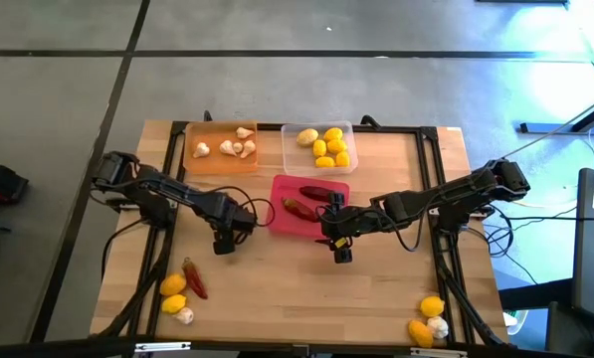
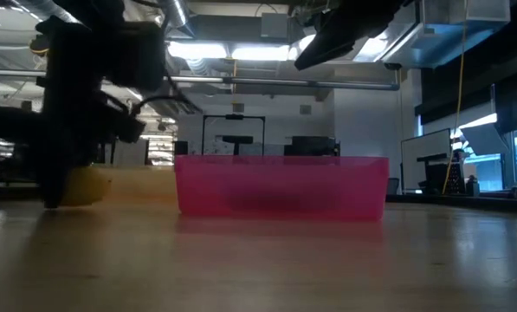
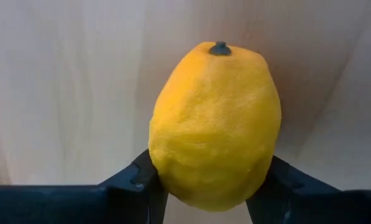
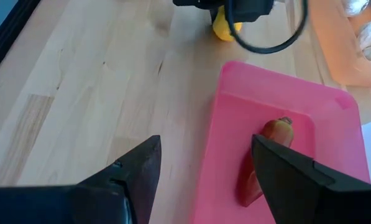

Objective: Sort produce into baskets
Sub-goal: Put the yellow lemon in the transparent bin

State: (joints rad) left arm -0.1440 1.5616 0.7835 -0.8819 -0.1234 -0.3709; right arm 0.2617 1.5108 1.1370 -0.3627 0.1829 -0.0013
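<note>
**Left gripper closing on a lemon beside the pink tray**

The left gripper [image 1: 224, 242] sits low on the tabletop [image 1: 277, 288], just left of the pink tray [image 1: 277, 204]. Its fingers [image 3: 141, 180] press both sides of a lemon [image 3: 215, 124], clamped around its lower half. To do this well, the grip should hold firm before lifting, then carry the lemon to the clear tray [image 1: 289, 132], where other lemons lie. The right gripper [image 1: 340, 246] hangs open at the pink tray's near edge, holding nothing, above a chili [image 4: 269, 155].
</note>
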